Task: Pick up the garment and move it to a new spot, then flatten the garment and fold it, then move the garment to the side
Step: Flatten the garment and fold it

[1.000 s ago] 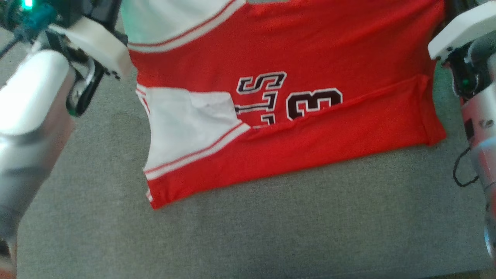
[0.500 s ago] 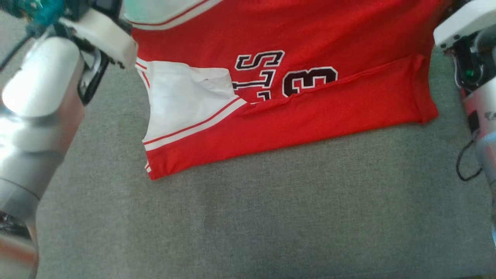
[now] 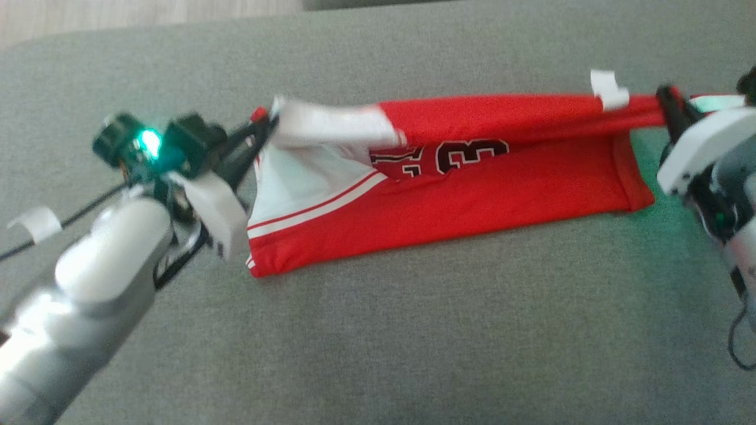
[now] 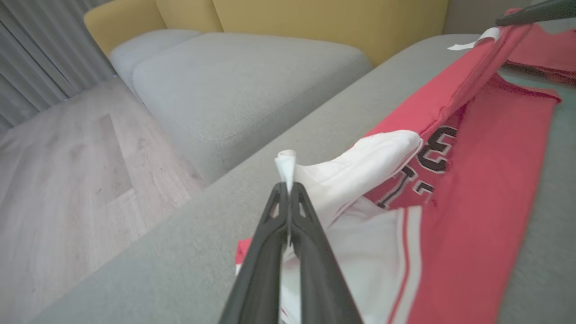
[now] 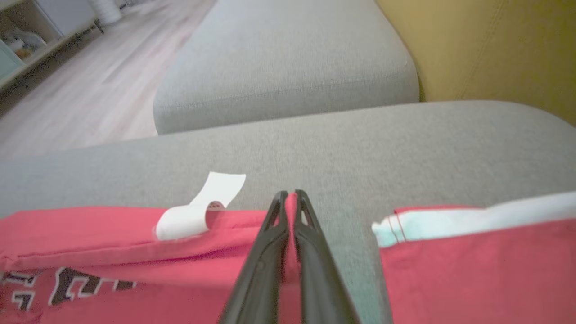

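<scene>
Bare grey sofa cushion (image 3: 413, 330) fills the bottom of the head view. Mid-frame the red Bulls jersey (image 3: 472, 195) rests on it, half folded, far edge lifted taut. At centre left the left gripper (image 3: 266, 123) is pinched tight on the white sleeve (image 3: 331, 125). At upper right the right gripper (image 3: 667, 103) is clamped on the red hem, beside a white tag (image 3: 608, 91). Wood floor (image 3: 118, 15) shows top left.

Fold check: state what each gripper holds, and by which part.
Both hold the jersey: left gripper pinches white sleeve cloth, right gripper pinches the red edge beside the white tag.
</scene>
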Tool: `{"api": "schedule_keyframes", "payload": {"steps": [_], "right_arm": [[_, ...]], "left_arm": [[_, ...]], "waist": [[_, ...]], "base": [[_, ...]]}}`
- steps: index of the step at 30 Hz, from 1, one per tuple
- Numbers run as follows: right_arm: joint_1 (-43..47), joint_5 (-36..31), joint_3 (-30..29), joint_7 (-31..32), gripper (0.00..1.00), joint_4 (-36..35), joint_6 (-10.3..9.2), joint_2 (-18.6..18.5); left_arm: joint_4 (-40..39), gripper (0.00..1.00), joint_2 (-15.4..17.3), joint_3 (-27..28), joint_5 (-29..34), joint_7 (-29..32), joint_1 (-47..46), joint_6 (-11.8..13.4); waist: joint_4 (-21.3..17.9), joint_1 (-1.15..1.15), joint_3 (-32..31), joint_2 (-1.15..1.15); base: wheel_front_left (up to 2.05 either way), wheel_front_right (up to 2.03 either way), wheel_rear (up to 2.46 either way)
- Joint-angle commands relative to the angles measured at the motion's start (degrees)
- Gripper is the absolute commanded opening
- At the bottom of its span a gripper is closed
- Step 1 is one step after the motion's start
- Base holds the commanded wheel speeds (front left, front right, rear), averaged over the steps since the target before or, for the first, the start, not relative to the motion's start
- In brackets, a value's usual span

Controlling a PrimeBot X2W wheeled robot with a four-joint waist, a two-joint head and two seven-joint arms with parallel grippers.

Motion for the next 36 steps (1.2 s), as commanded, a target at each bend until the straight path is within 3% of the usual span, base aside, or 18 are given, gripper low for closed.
{"api": "schedule_keyframes", "payload": {"steps": [1,12,17,23,24,25,28,32,36], "right_arm": [[1.33,0.81,1.46,0.8,0.0,-2.04,-0.04,-1.7],[6.41,2.16,10.62,6.93,0.0,-5.02,-0.04,-7.74],[6.37,2.85,14.1,8.77,0.0,-6.23,-0.04,-9.38],[6.19,3.01,16.67,8.99,0.0,-6.48,-0.04,-9.99],[6.3,4.45,16.66,9.61,1.0,-5.94,-0.04,-9.68],[6.33,5.23,16.81,10.14,1.0,-5.97,-0.04,-9.52],[5.66,6.39,17.03,9.89,1.0,-6.56,-0.04,-9.84],[4.01,8.69,14.96,6.76,1.0,-7.39,-0.04,-9.81],[2.6,10.22,12.25,0.58,1.0,-10.19,-0.04,-8.89]], "left_arm": [[-2.92,0.0,3.46,1.88,-1.06,1.31,-0.81,0.02],[-17.11,0.0,10.54,-1.13,-6.62,13.85,8.54,2.23],[-19.78,0.0,11.62,-1.67,-9.26,19.08,9.91,3.7],[-20.26,0.0,11.52,-1.97,-9.72,20.38,10.12,4.44],[-19.93,0.83,11.11,-2.13,-9.7,20.56,10.19,4.82],[-19.74,1.0,10.85,-2.12,-9.95,20.65,10.35,5.03],[-19.6,1.0,10.44,-1.72,-10.12,19.69,10.5,5.57],[-19.17,1.0,9.97,0.91,-9.81,14.91,10.3,8.17],[-19.15,1.0,7.6,6.69,-10.14,3.0,11.12,12.47]], "waist": [[0.31,0.01,-1.25,0.0],[0.3,0.01,-2.75,0.0],[0.23,0.01,-2.11,0.0],[0.1,0.01,-1.57,0.0],[-0.01,0.01,-1.5,0.0],[-0.09,0.01,-1.48,0.0],[-0.52,0.01,-1.6,0.0],[-1.23,0.01,-2.62,0.0],[-2.07,0.01,-4.42,0.0]], "base": [[0.0,0.0,0.0],[0.0,0.0,0.0],[0.0,0.0,0.0],[0.0,0.0,0.0],[0.0,0.0,0.0],[0.0,0.0,0.0],[0.0,0.0,0.0],[0.0,0.0,0.0],[0.0,0.0,0.0]]}}
